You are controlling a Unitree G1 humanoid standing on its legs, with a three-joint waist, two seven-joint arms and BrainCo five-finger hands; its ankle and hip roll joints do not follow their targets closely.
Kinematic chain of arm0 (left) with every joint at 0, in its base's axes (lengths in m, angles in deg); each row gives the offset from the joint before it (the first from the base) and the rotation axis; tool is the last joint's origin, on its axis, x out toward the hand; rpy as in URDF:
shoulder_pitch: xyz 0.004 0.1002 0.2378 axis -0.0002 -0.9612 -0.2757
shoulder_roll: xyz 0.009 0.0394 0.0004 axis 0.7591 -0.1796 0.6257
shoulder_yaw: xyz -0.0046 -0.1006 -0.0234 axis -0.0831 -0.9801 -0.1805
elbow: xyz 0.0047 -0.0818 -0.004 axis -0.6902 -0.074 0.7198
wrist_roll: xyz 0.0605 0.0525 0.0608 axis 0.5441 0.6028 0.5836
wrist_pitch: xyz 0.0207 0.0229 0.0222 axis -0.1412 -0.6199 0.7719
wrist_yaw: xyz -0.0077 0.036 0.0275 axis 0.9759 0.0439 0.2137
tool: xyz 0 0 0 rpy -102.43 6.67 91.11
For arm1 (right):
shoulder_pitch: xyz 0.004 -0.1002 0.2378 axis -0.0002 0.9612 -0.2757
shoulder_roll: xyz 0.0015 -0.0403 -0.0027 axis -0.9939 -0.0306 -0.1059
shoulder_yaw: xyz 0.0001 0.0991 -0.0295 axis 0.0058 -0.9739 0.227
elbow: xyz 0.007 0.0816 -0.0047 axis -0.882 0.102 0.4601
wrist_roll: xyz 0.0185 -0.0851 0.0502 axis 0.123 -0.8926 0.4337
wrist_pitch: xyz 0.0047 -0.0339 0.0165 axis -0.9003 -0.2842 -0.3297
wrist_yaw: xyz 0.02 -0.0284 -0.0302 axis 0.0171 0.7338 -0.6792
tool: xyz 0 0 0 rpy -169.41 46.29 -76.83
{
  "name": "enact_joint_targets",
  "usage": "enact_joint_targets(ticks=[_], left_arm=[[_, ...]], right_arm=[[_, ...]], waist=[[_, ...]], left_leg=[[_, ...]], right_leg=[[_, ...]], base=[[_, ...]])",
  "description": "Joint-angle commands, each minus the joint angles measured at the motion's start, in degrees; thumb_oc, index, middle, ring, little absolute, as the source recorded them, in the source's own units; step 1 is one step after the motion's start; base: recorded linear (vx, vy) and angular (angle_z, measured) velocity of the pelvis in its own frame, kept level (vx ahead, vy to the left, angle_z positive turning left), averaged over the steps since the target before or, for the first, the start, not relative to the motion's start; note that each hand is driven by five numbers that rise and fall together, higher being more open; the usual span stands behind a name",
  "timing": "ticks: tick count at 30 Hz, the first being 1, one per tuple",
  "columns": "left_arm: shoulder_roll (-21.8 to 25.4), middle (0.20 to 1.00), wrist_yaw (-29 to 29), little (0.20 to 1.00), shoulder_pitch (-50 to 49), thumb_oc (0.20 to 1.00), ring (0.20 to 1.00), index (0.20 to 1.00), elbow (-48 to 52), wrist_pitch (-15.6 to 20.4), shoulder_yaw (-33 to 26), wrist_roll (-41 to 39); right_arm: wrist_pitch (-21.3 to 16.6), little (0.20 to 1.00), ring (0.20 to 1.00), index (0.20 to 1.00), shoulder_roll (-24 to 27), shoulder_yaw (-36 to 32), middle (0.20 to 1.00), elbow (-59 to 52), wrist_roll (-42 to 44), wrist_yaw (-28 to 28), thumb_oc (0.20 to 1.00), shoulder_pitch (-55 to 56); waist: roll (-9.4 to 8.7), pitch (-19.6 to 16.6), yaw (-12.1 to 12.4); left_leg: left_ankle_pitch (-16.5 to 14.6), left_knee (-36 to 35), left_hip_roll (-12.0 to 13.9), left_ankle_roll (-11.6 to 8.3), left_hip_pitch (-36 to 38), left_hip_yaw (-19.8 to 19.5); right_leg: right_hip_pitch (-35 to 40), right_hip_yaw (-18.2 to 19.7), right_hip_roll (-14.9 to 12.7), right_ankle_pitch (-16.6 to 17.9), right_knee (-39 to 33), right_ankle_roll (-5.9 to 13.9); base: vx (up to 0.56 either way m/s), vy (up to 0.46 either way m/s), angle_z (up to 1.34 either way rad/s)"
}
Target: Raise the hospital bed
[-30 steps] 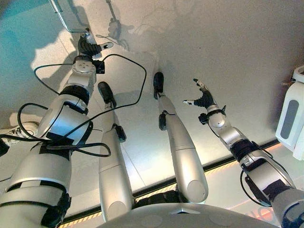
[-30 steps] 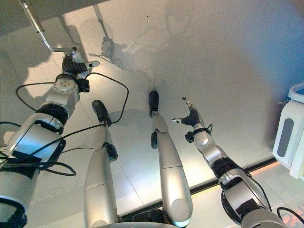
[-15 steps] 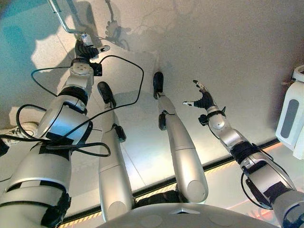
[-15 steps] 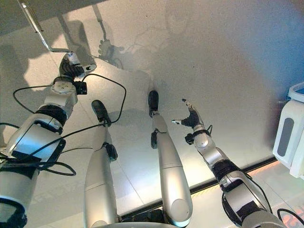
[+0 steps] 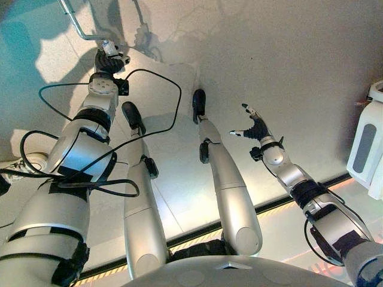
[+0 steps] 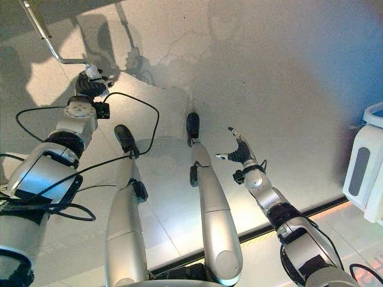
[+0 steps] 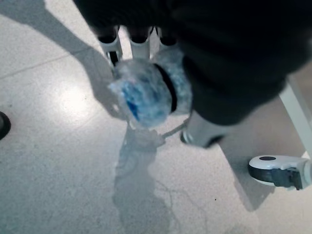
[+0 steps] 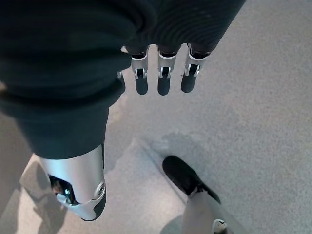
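A bent metal crank rod (image 5: 75, 21) of the bed reaches down from the upper left. Its handle end (image 7: 146, 92) is wrapped in clear and blue plastic. My left hand (image 5: 108, 60) is stretched out low over the floor and is shut on that handle, with fingers (image 7: 140, 46) on one side and the thumb on the other. In the right eye view the same hand (image 6: 90, 84) sits just under the rod's bend (image 6: 66, 60). My right hand (image 5: 256, 125) hangs open over bare floor to the right, its fingers (image 8: 161, 73) straight and holding nothing.
A white bed leg (image 7: 297, 107) ends in a grey caster wheel (image 7: 278, 170) close by the left hand. A white container (image 5: 366, 149) stands at the right edge. A yellow-and-black stripe (image 5: 287, 206) crosses the pale floor near me.
My left hand has crept a little further towards the crank and its thumb, which stuck out sideways, has closed onto the handle. The right hand has barely moved.
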Motion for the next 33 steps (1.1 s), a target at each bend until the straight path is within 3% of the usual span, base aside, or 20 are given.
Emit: enact_joint_targets(ticks=[1,20,30,31,33], left_arm=[[0.6,0.200,0.1,0.200,0.5,0.200,0.200,0.200,0.0,0.9,-1.3,1.3],[-0.8,0.200,-0.9,0.200,1.6,0.200,0.200,0.200,4.2,2.1,0.8,2.8],[-4.9,0.200,-1.2,0.200,2.0,0.200,0.200,0.200,12.9,4.6,4.6,3.8],[-6.3,0.200,-1.4,0.200,0.9,0.200,0.200,0.200,15.7,5.0,5.4,4.0],[-6.8,0.200,-1.6,0.200,0.7,0.200,0.200,0.200,17.4,5.3,5.6,4.2]], right_arm=[[-1.1,1.000,1.000,1.000,2.2,0.9,1.000,-2.6,-0.3,0.0,1.000,4.4],[-1.2,1.000,1.000,1.000,2.4,2.1,1.000,-3.0,-0.5,0.2,1.000,5.1],[-0.9,1.000,1.000,1.000,3.4,3.9,1.000,-3.6,-1.9,0.4,1.000,6.2],[-0.8,1.000,1.000,1.000,3.7,3.9,1.000,-3.6,-2.3,0.2,1.000,6.8],[-0.8,1.000,1.000,1.000,3.7,3.7,1.000,-3.5,-2.5,0.0,1.000,6.6]], waist=[[-2.22,-0.1,1.2],[-1.52,-0.1,1.6],[-0.52,-0.1,1.4],[-0.06,-0.1,1.3],[0.18,-0.1,1.4]], left_leg=[[-1.9,0.4,-1.0,1.67,0.4,-1.4],[-1.4,0.2,-1.2,1.59,0.4,-1.7],[0.3,-3.0,0.1,0.93,3.0,-1.0],[-1.0,-3.7,0.1,0.52,5.1,-1.3],[0.6,-3.8,0.4,0.79,4.0,-0.7]], right_leg=[[0.1,0.7,0.2,2.1,-0.7,4.58],[-0.4,1.0,0.4,1.4,0.9,4.19],[-1.2,1.3,1.1,-0.4,4.0,3.83],[0.0,1.7,1.2,-2.5,5.0,4.27],[-1.3,1.7,1.4,-1.0,4.9,3.73]], base=[[0.00,0.000,0.00],[0.00,-0.003,0.00],[0.00,-0.051,0.00],[0.06,-0.042,-0.05],[0.00,-0.031,-0.06]])
